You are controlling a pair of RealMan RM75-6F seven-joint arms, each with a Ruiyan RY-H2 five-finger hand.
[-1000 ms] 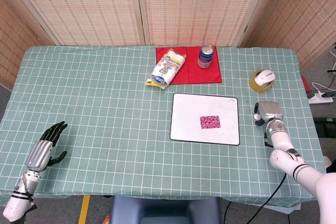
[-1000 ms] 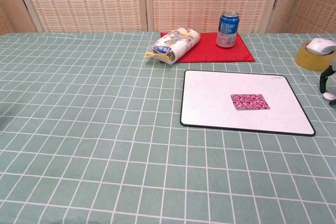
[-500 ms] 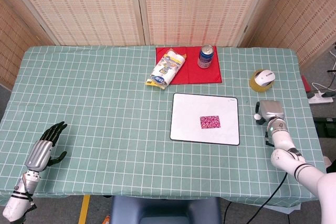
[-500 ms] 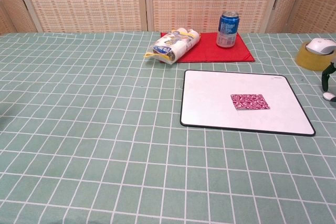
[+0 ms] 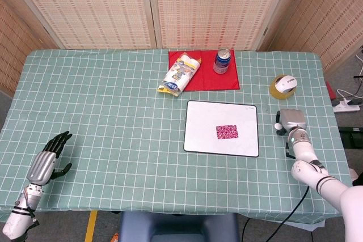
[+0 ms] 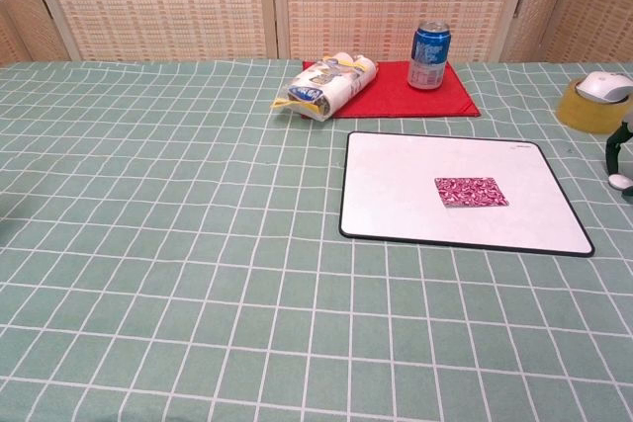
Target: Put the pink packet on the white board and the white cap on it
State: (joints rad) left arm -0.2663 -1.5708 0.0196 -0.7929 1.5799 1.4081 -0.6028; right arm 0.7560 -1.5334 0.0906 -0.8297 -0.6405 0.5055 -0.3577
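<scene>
The pink patterned packet [image 5: 227,132] [image 6: 471,192] lies flat on the white board [image 5: 204,123] [image 6: 396,185], right of its middle. A small white cap [image 5: 277,127] [image 6: 620,181] sits at table level just off the board's right edge. My right hand [image 5: 292,121] rests beside it, silver back up, with its fingers slanting down. One dark finger [image 6: 615,145] reaches the cap, and whether it grips the cap is hidden. Far away at the front left edge, my left hand [image 5: 48,160] rests with its fingers spread and empty.
A yellow tape roll [image 5: 279,87] [image 6: 584,108] carrying a rounded white object stands behind the right hand. On a red mat [image 5: 227,77] at the back stand a blue can [image 5: 222,60] and a wrapped bundle [image 5: 180,73].
The right hand's dark finger has stayed beside the cap. Packet, board and left hand have not moved.
</scene>
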